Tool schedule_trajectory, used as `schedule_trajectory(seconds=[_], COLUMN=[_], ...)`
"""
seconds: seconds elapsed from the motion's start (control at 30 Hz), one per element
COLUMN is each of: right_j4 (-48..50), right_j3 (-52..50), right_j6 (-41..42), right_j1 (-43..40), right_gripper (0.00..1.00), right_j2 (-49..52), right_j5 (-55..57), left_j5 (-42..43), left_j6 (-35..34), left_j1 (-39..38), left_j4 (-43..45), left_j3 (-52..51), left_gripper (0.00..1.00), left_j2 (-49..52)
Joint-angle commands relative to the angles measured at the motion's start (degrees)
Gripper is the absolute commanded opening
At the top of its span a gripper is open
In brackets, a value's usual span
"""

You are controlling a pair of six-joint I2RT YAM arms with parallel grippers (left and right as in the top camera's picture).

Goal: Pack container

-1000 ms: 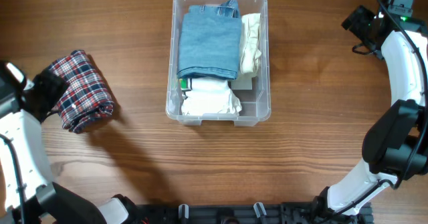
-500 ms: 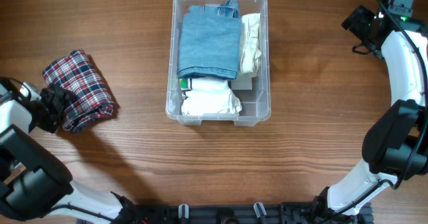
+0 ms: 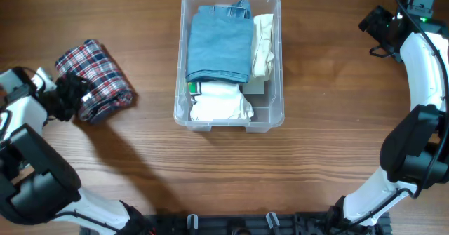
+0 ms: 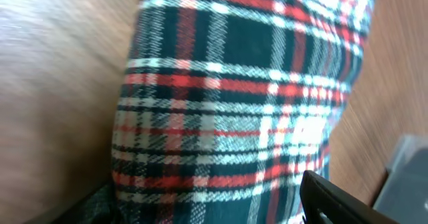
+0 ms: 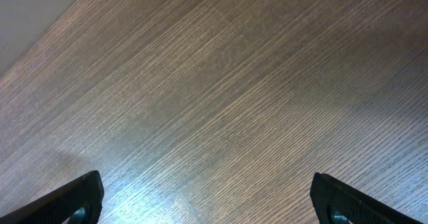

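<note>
The clear plastic container (image 3: 231,125) stands at the table's middle back. It holds folded blue jeans (image 3: 219,45), a white garment (image 3: 221,103) and a cream cloth (image 3: 264,45). A rolled red-and-dark plaid cloth (image 3: 98,81) is left of the container. My left gripper (image 3: 70,97) is shut on its near left end. In the left wrist view the plaid cloth (image 4: 234,103) fills the space between the fingers (image 4: 214,210), and a corner of the container (image 4: 408,177) shows at the right edge. My right gripper (image 3: 379,28) is open and empty at the far right back, over bare wood (image 5: 214,200).
The wooden table (image 3: 140,165) shows around the container. The right arm's white links (image 3: 421,88) curve along the right edge. The left arm (image 3: 21,116) reaches in from the left edge.
My left gripper has taken hold of the plaid cloth and carried it right and toward the back, closer to the container. The right arm has not moved.
</note>
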Motion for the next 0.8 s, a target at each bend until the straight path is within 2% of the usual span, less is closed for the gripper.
schedule_trajectory(seconds=[0.0, 0.1, 0.23, 0.33, 0.63, 0.77], right_j4=[0.1, 0.1, 0.1, 0.1, 0.1, 0.1], right_j3=[-0.3, -0.3, -0.3, -0.3, -0.3, -0.3], right_j6=[0.1, 0.2, 0.1, 0.2, 0.1, 0.2], right_j1=[0.2, 0.2, 0.2, 0.2, 0.2, 0.2], right_gripper=[1.00, 1.00, 1.00, 1.00, 1.00, 1.00], right_j2=[0.9, 0.9, 0.9, 0.9, 0.9, 0.9], right_j5=[-0.1, -0.1, -0.1, -0.1, -0.1, -0.1], left_j5=[1.7, 1.1, -4.6, -4.8, 6.0, 6.2], left_j6=[-0.2, -0.5, -0.5, -0.5, -0.6, -0.6], left_j1=[-1.6, 0.0, 1.9, 3.4, 1.6, 1.6], left_j4=[1.0, 1.2, 1.1, 2.6, 9.2, 9.4], left_j3=[-0.5, -0.5, -0.5, -0.5, -0.5, -0.5], left_gripper=[0.83, 0.83, 0.84, 0.84, 0.85, 0.85], left_j2=[0.8, 0.8, 0.8, 0.8, 5.2, 6.8])
